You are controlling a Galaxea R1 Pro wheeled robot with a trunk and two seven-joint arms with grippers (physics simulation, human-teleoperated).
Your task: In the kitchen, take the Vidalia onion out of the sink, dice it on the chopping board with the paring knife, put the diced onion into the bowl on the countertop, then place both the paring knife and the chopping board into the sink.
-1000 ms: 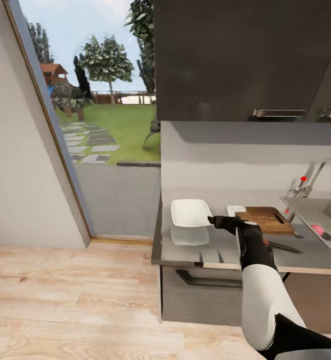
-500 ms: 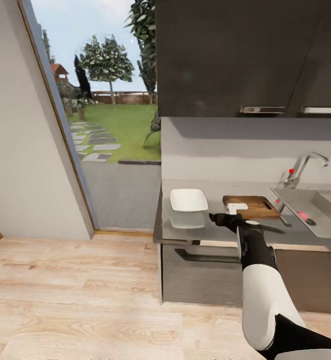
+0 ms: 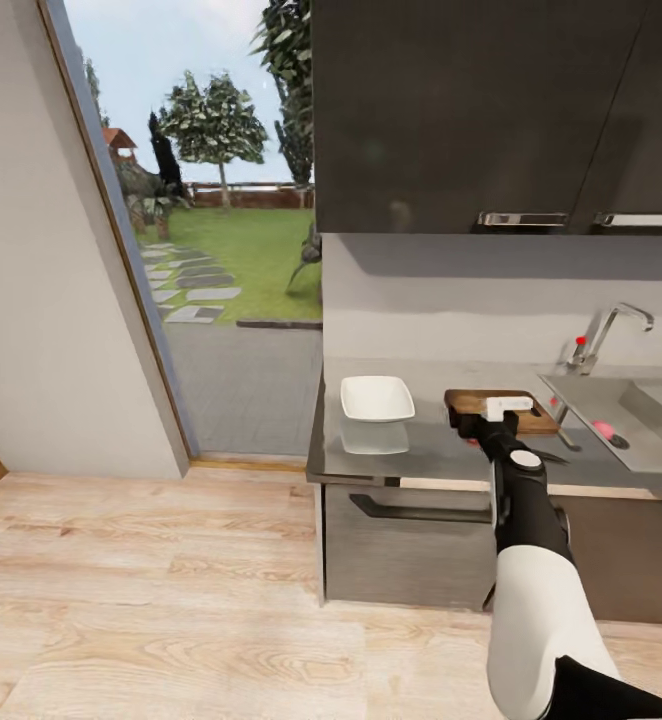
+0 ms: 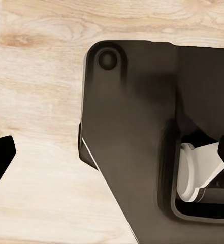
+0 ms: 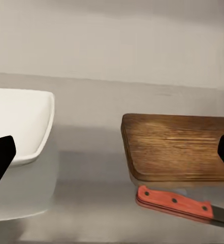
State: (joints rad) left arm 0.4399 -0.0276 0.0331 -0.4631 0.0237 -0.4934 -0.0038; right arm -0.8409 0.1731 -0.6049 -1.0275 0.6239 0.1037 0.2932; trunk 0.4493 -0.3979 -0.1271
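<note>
The white square bowl [image 3: 376, 398] sits on the grey countertop [image 3: 421, 455] near its left end. To its right lies the brown chopping board [image 3: 468, 401], partly behind my right gripper [image 3: 489, 418], which hovers at the board's near edge. The right wrist view shows the bowl [image 5: 18, 127], the board [image 5: 178, 147] and the paring knife [image 5: 175, 202] with its orange-red handle in front of the board. My right gripper [image 5: 114, 155] is open and holds nothing. The pink onion [image 3: 604, 430] lies in the sink [image 3: 661, 400] below the tap [image 3: 601, 335]. My left gripper [image 4: 114, 152] hangs open over the floor.
Dark wall cabinets [image 3: 471, 110] hang over the counter. A glass door [image 3: 201, 230] to the garden stands left of the counter's end. A drawer handle [image 3: 411, 512] juts out below the worktop. Wooden floor [image 3: 141, 600] spreads to the left; my dark base [image 4: 142, 142] fills the left wrist view.
The view pulled back and turned, showing more of the sink. My right arm swung right, from near the bowl to the board's near edge.
</note>
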